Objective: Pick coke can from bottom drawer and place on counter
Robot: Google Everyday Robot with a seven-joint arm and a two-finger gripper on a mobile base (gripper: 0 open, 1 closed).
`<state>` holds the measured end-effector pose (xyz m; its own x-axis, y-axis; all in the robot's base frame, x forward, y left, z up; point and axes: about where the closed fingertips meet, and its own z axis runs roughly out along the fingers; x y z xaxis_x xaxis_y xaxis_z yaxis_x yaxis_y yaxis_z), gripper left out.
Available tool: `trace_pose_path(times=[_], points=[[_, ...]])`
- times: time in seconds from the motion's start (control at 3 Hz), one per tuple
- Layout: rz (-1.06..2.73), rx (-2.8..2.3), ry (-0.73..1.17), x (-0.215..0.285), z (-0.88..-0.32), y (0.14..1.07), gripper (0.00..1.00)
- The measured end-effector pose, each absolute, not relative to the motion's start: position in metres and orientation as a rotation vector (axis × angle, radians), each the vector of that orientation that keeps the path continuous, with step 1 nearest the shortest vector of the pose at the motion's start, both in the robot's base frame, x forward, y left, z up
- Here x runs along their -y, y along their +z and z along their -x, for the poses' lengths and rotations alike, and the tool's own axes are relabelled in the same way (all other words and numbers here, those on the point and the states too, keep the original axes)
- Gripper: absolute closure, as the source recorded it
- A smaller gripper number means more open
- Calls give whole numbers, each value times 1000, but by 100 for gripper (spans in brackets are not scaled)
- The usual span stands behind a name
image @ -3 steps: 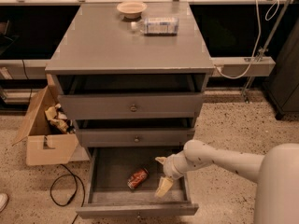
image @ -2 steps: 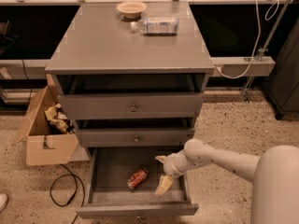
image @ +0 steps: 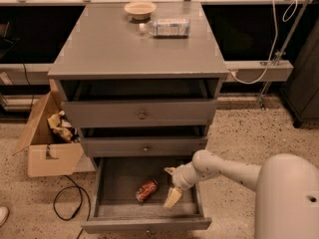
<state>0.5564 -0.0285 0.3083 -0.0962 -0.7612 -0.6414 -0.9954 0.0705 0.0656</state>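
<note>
Bottom drawer (image: pixel 119 183), wide shallow grey wood box w/ grained floor, is pulled fully out at the base of the cabinet. Small red aluminium coke can (image: pixel 147 190) w/ white lettering lies on its side on the drawer floor, roughly centre, tilted diagonally.

My gripper (image: pixel 171 184), two tan fingers on a white arm, is inside the drawer on the right side, just beside the can but not touching it. Fingers spread wide, nothing between them; the lower finger points down toward the drawer floor.

Counter (image: pixel 129 49), large flat grey cabinet top, carries a small pale round bowl (image: pixel 140 9) and a clear plastic water bottle (image: pixel 167 27) lying flat, both at the far edge. The two upper grey drawer fronts (image: pixel 142 115) are slightly ajar.

Open cardboard box (image: pixel 47 153) and black cable (image: pixel 67 203) are on the floor left of the cabinet.
</note>
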Motion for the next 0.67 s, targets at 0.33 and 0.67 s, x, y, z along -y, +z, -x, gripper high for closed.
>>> trace_pose_path(times=[0.33, 0.67], points=[[1760, -1857, 691, 27, -576, 278, 0], [1809, -1813, 635, 19, -590, 246, 0]])
